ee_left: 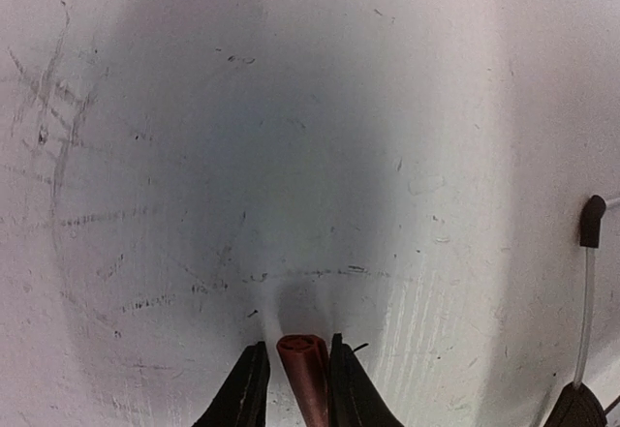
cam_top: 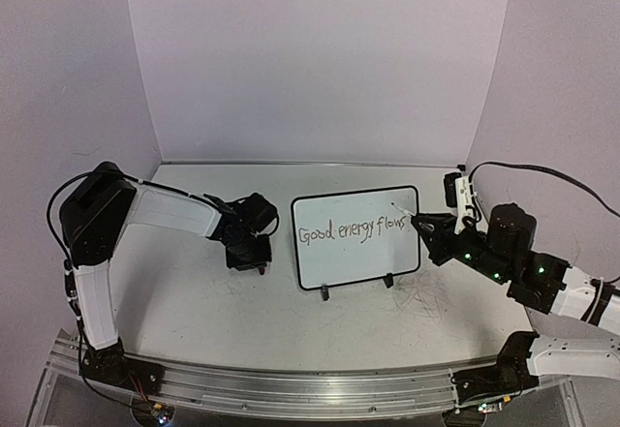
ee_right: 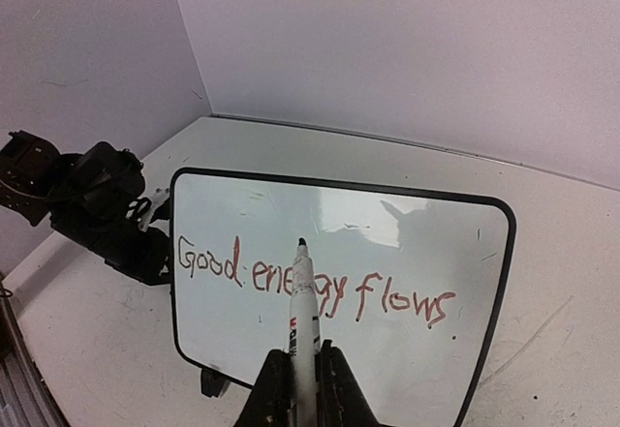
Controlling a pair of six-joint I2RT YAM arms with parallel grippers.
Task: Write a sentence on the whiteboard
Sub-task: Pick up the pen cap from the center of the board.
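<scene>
Right gripper (ee_right: 302, 367) is clamped on a white marker (ee_right: 302, 296), its fingers pressed to the barrel on both sides, and the dark tip points toward the whiteboard (ee_right: 417, 238); whether the tip touches the surface cannot be told. Red and black print sits on the barrel just above the fingers, too small to read. The whiteboard stands on two small black stand feet (cam_top: 325, 293) at the middle of the tabletop (cam_top: 184, 301), between the two arms, its thin black rim and rounded corners in full view. Across its middle runs the sentence (ee_right: 397, 299), handwritten in one line of reddish-brown ink, reading "Good energy flows"; seen from the right wrist, the marker's barrel crosses the word "energy". Left gripper (ee_left: 296, 350) hangs low over the scuffed tabletop just beside the board's left edge, its jaws drawn in narrowly on a small reddish-brown cap (ee_left: 303, 381), seemingly the marker's, held between the fingers. Faint grey scribbles mark the tabletop around it
</scene>
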